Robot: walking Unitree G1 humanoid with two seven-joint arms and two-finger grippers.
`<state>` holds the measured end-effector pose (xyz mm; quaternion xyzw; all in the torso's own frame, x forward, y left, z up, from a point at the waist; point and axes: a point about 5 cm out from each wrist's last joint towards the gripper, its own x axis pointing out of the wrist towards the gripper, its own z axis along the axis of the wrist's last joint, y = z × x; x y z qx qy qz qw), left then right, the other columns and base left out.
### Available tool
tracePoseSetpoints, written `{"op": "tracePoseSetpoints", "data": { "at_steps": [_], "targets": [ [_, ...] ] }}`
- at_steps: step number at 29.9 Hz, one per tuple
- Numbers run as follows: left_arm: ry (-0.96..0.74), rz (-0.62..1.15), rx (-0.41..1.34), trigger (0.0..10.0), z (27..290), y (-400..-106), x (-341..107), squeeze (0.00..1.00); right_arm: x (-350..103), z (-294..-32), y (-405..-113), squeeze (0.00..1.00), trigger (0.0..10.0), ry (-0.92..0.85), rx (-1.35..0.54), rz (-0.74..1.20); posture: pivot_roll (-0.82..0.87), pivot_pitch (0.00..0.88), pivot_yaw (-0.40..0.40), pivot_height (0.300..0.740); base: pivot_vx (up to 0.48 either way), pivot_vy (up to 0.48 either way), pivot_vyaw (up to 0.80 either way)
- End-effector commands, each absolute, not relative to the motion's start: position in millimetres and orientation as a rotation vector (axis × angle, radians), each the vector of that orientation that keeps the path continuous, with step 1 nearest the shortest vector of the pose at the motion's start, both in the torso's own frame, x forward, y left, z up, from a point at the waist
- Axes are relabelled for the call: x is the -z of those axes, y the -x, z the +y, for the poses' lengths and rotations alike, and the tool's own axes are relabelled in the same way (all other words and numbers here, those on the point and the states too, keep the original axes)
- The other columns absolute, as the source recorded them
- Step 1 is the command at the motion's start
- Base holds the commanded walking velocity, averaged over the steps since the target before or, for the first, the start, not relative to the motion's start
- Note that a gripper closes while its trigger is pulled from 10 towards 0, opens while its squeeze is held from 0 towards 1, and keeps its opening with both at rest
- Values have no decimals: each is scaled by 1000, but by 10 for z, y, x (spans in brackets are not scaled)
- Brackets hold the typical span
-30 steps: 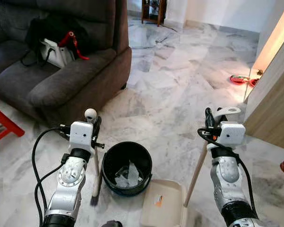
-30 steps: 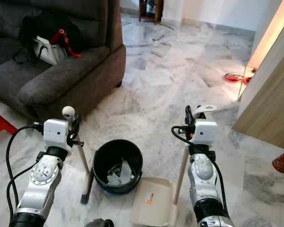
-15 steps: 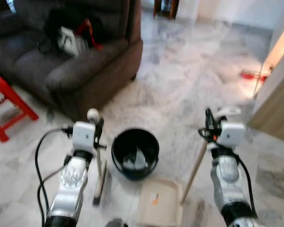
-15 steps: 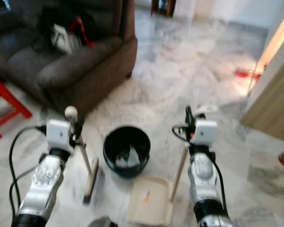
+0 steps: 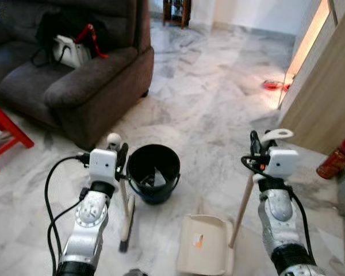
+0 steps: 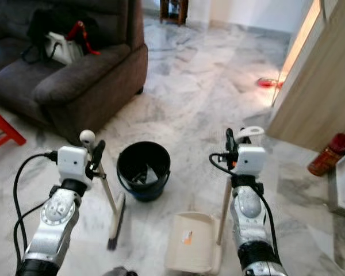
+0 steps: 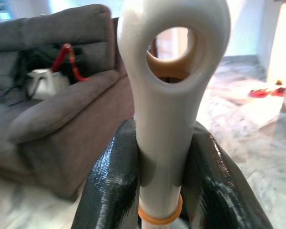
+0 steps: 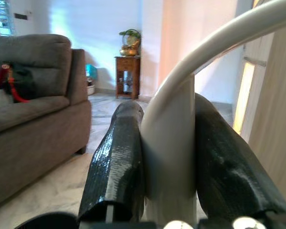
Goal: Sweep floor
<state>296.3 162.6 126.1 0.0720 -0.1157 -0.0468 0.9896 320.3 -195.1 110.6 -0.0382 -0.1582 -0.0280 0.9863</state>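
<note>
You are in a home living room; grey fabric sofa (image 5: 63,80) with a black bag (image 5: 63,29) on its seat; polished white marble floor (image 5: 218,103); small wooden side table (image 8: 128,76) bearing a brass pot against the far wall.

Dark grey sofa (image 5: 75,80) standing at far left, black bag (image 5: 57,29) and white bag with red strap (image 5: 69,50) lying on its seat, red stool (image 5: 3,135) sitting beside it, red bottle (image 5: 332,158) standing by wooden panel (image 5: 328,98), small wooden stand (image 8: 127,76) standing against far wall
</note>
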Motion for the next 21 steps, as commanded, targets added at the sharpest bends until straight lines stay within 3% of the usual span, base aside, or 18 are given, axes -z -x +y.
{"op": "tracePoseSetpoints", "data": {
  "at_steps": [1, 4, 21],
  "targets": [
    [-166, -265, 92, 10000, 1644, -2963, -1328, 0, -1116, -1951, -3203, 0, 10000, 64, 63, -325, 132, 75, -4, 740, -296, 0, 0],
    [-167, -265, 93, 10000, 1640, -2969, -1327, 0, -1117, -1961, -3201, 0, 10000, 61, 70, -326, 129, 70, -2, 740, -292, 0, 0],
    [-153, -266, 161, 10000, 1512, -3093, -1342, 0, -1122, -1963, -3171, 0, 10000, 9, 114, -342, 106, 11, 10, 740, 0, 0, 0]
  ]
}}
